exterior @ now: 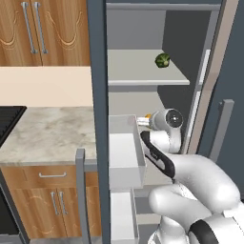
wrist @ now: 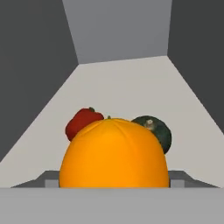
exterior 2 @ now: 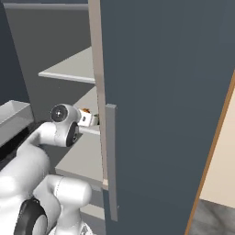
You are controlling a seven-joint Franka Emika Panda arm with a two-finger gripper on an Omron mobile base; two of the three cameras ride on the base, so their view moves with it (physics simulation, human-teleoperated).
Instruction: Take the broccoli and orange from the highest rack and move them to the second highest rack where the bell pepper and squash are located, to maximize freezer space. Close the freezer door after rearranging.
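The arm reaches into the open freezer point(exterior: 100, 57) at the level of the second highest rack point(wrist: 131, 87), and the orange point(wrist: 113, 153) sits right in front of the hand camera, between the jaws, which stand wide apart around it; the fingertips themselves are hidden behind the fruit, so contact can't be made out. Just beyond the orange on that rack lie the red bell pepper point(wrist: 81, 122) to the left and the dark green squash point(wrist: 156, 130) to the right, both close behind it. On the highest rack point(exterior: 138, 71) the broccoli point(exterior: 162, 60) rests alone near the right wall. The freezer door point(exterior 2: 165, 105) stands swung open, its grey bar handle point(exterior 2: 111, 160) facing the right base camera.
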